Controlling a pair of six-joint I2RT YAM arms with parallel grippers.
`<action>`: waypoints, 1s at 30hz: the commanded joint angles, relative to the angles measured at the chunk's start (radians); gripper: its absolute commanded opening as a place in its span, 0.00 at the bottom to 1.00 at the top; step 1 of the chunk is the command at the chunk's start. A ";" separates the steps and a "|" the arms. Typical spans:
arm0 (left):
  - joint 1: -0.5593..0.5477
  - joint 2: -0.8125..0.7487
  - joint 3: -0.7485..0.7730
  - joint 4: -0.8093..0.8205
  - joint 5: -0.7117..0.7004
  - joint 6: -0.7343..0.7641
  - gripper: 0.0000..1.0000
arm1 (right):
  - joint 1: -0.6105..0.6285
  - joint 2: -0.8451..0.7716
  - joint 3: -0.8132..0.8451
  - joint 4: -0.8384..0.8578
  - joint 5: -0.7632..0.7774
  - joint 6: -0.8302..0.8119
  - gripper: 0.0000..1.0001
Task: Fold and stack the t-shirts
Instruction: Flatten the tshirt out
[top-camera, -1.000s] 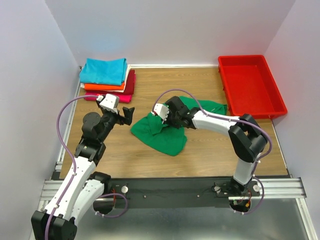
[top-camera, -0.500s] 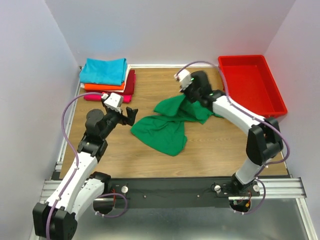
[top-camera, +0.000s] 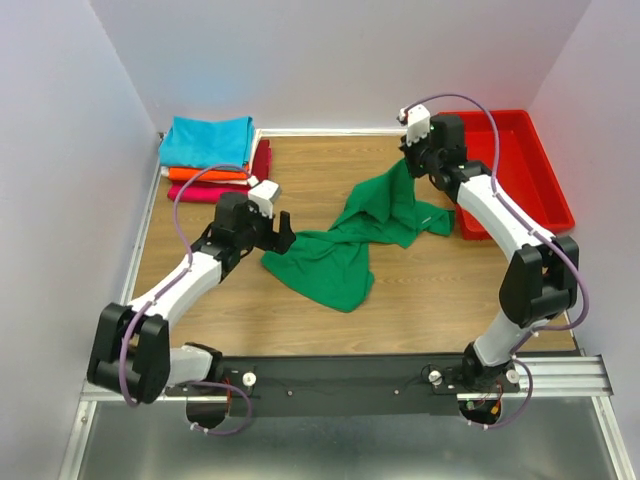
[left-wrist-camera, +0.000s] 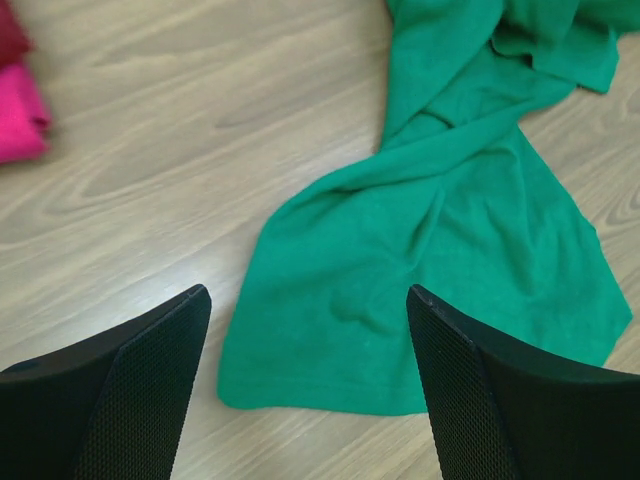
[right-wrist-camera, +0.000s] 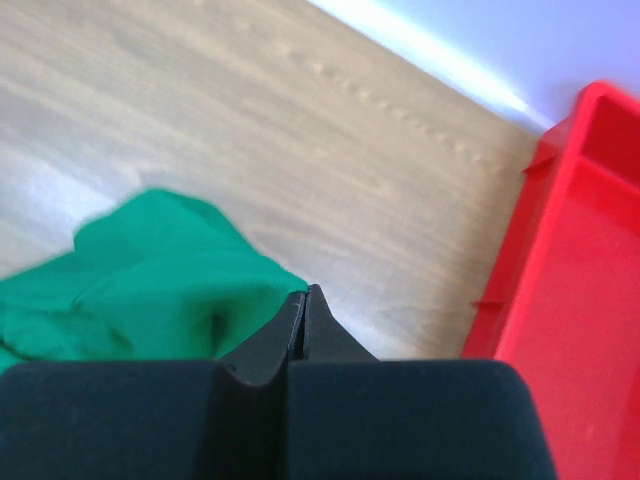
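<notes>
A large green t-shirt (top-camera: 340, 265) lies crumpled in the middle of the wooden table, one part drawn up toward the back right. My right gripper (top-camera: 410, 160) is shut on that raised part of the shirt (right-wrist-camera: 150, 280), its jaws pressed together (right-wrist-camera: 305, 292), close to the red tray. My left gripper (top-camera: 285, 232) is open and empty, hovering well above the table by the shirt's left end (left-wrist-camera: 430, 260), with its fingers spread wide (left-wrist-camera: 307, 292). Folded turquoise, orange, dark red and magenta tees form a stack (top-camera: 210, 150) at the back left.
A red plastic tray (top-camera: 505, 115) stands at the back right, right beside my right gripper; its wall shows in the right wrist view (right-wrist-camera: 575, 250). The magenta tee's edge (left-wrist-camera: 18, 110) shows left of my left gripper. White walls enclose the table.
My right gripper has pulled part of the green shirt from the table's middle up toward the back right. My left gripper has moved right toward the shirt's left end.
</notes>
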 joint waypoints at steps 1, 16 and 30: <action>-0.064 0.102 0.108 -0.070 0.026 0.037 0.86 | -0.030 -0.008 0.078 0.004 -0.048 0.035 0.01; -0.265 0.481 0.485 0.046 0.033 0.232 0.78 | -0.043 -0.048 0.143 0.003 -0.091 0.091 0.01; -0.285 0.746 0.647 0.039 0.011 0.203 0.51 | -0.046 -0.126 0.132 -0.003 -0.108 0.108 0.01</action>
